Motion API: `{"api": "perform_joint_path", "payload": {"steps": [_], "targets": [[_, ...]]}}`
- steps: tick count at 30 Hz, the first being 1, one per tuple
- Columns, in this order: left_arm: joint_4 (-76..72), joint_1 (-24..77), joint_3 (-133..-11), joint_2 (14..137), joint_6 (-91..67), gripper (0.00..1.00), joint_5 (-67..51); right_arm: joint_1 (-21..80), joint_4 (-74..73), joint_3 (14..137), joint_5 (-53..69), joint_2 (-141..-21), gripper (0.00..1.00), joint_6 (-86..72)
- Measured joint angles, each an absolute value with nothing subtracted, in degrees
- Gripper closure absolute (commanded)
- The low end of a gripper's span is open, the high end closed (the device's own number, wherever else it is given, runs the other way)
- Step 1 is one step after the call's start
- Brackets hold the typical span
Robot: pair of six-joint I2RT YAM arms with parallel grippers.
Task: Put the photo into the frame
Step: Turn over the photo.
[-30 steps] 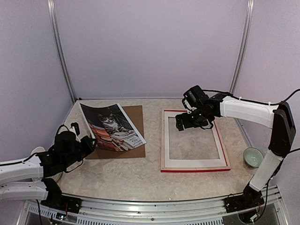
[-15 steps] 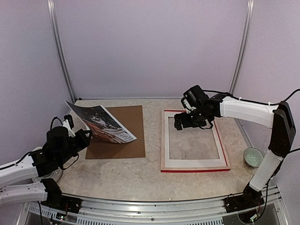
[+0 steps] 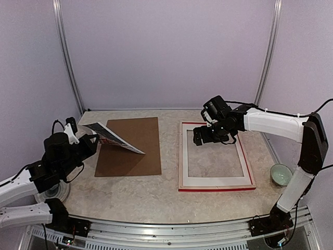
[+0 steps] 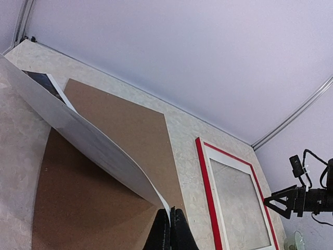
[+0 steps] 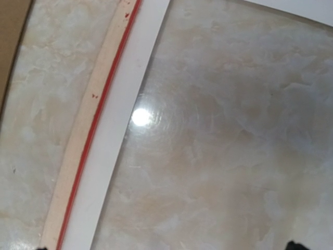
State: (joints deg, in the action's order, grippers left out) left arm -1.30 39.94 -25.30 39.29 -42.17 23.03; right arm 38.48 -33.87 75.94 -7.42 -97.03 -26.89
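Observation:
The photo (image 3: 112, 138) hangs tilted, almost edge-on, over the left side of the brown backing board (image 3: 132, 148). Its lower right corner touches the board. My left gripper (image 3: 91, 142) is shut on its left edge. In the left wrist view the photo's white back (image 4: 78, 130) curves up and away from my shut left gripper (image 4: 170, 212). The frame (image 3: 216, 188) lies flat at centre right, pale wood back up, red at the edges, with a white mat (image 3: 218, 181) inside. My right gripper (image 3: 200, 136) hovers open over the frame's upper left part. The right wrist view shows the frame's bar (image 5: 78, 140), the mat (image 5: 122, 120) and glass.
A pale green bowl (image 3: 281, 174) sits right of the frame. A white round object (image 3: 54, 192) lies under my left arm. Enclosure walls and metal posts stand close behind and beside the table.
My left gripper drew back to the left and rose with the photo. The picture side turned from facing the camera to nearly edge-on. The right arm barely shifted.

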Motion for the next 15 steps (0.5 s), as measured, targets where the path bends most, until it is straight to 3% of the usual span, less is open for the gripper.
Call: {"api": "perform_joint_path", "payload": {"steps": [15], "targets": [[-1.17, 40.64, -36.99, 48.47, -35.48, 0.98, 20.95, 38.48, -31.35, 76.93, 0.54, -97.3, 0.01, -28.64]]}}
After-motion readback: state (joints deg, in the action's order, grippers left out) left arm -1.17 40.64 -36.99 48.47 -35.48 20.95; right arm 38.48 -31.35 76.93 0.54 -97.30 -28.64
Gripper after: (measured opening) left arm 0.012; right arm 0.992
